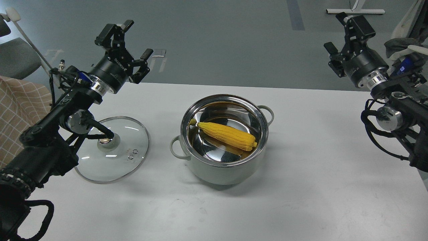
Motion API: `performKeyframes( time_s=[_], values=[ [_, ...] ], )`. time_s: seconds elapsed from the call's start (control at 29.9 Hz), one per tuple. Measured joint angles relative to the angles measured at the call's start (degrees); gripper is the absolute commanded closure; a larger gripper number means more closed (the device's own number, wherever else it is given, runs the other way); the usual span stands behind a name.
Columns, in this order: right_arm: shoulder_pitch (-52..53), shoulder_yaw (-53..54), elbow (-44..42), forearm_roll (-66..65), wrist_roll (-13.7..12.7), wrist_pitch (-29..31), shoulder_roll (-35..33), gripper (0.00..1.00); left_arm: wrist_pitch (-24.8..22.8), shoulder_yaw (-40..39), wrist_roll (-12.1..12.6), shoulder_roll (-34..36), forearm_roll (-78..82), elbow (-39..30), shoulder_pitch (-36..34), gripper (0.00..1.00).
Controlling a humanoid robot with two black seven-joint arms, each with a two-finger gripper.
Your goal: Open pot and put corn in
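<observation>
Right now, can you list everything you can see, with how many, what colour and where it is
pot: one, pale grey-green with shiny steel inside, uncovered, middle of the table
corn: one, yellow, lying inside the pot
glass lid: one, clear with a metal rim, flat on the table left of the pot, apart from it
table: one, white, fills the lower view
chair: one, grey, far left on the floor, partly cut off
checked cloth: one, tan with pale lines, left edge
white stand base: one, on the floor at top right
left tool: one, black, open, raised above the table's far left edge, empty
right tool: one, black, open, raised at far right, empty
</observation>
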Motion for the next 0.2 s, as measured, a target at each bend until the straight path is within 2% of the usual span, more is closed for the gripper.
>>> performKeyframes(
  time_s=[0.2],
  values=[
    [-4.59, 6.87, 0.47, 0.06, 0.0, 0.45, 2.19, 0.0, -0.25, -0.45, 0.07, -1.04, 0.54, 0.17, -0.42, 0.02]
  ],
)
